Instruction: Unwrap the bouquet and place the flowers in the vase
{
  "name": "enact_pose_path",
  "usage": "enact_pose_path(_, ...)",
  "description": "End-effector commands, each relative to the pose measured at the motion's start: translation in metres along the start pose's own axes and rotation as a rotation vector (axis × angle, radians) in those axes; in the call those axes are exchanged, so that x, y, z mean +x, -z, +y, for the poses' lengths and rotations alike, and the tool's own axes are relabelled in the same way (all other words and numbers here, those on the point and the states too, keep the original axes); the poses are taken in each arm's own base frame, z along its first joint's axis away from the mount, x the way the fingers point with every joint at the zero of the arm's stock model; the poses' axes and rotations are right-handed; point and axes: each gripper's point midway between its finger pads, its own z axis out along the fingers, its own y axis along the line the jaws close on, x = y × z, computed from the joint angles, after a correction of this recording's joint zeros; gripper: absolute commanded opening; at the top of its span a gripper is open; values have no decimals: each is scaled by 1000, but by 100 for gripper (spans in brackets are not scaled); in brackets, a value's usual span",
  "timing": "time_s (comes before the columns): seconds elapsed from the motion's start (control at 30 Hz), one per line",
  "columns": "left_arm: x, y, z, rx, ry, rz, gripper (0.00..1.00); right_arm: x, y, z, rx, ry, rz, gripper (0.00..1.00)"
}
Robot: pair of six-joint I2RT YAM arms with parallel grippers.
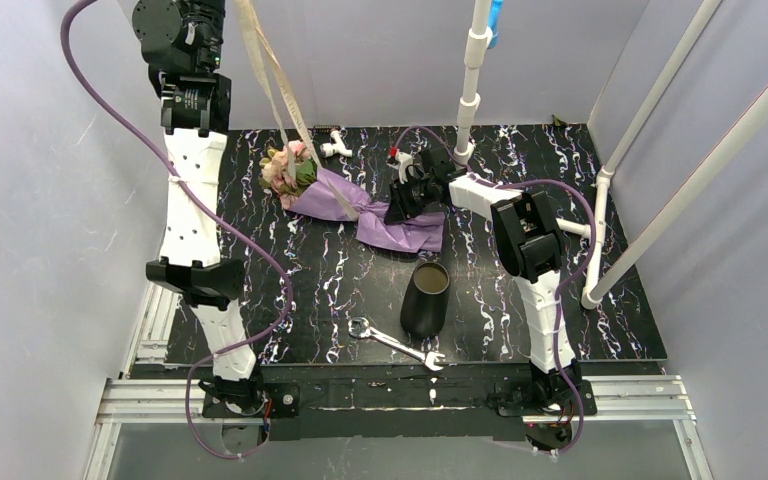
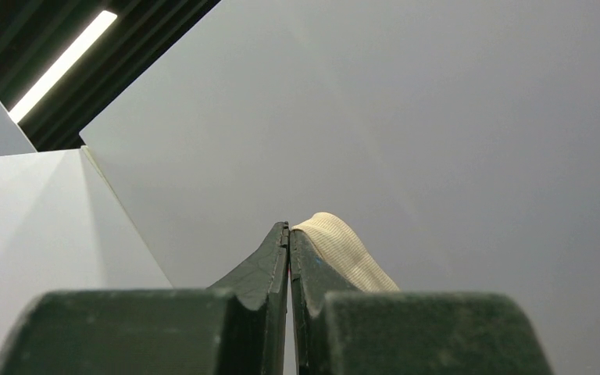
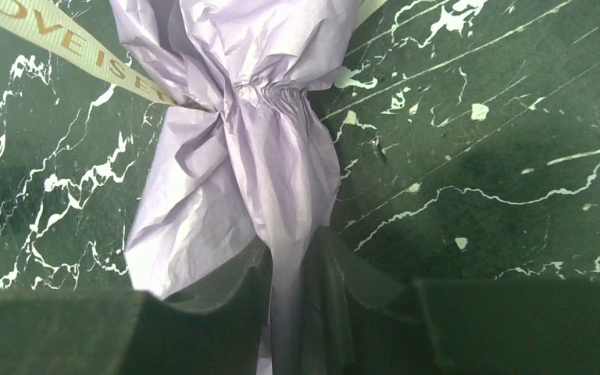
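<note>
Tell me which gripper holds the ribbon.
The left gripper, up high, is shut on the beige ribbon; the right gripper instead is around the purple paper below the tie.

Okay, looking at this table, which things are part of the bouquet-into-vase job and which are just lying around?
For the job: bouquet, flowers, ribbon, vase.
Lying about: wrench, white pipe fitting.

Ribbon (image 2: 344,254) disappears behind the left gripper's (image 2: 288,228) jaws. Paper (image 3: 242,156) runs between the right gripper's (image 3: 291,248) jaws and off the bottom edge; pinched or loose, can't tell.
</note>
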Motion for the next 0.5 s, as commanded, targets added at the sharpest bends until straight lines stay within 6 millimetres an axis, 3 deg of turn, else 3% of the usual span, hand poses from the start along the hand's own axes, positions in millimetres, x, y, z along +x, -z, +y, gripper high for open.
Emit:
enact_pose_path(0.0,-59,22,57,-111,-4,-87,0,55,3,-45,176,-85,136,43)
enact_pose_path(0.2,-26,35,19,2,93,20,0,41,9,-41,177,-63,110,70)
enact_pose_path(0.47,30,54,-47,185,223,200,0,-6,27,-12,105,-8,-4,90)
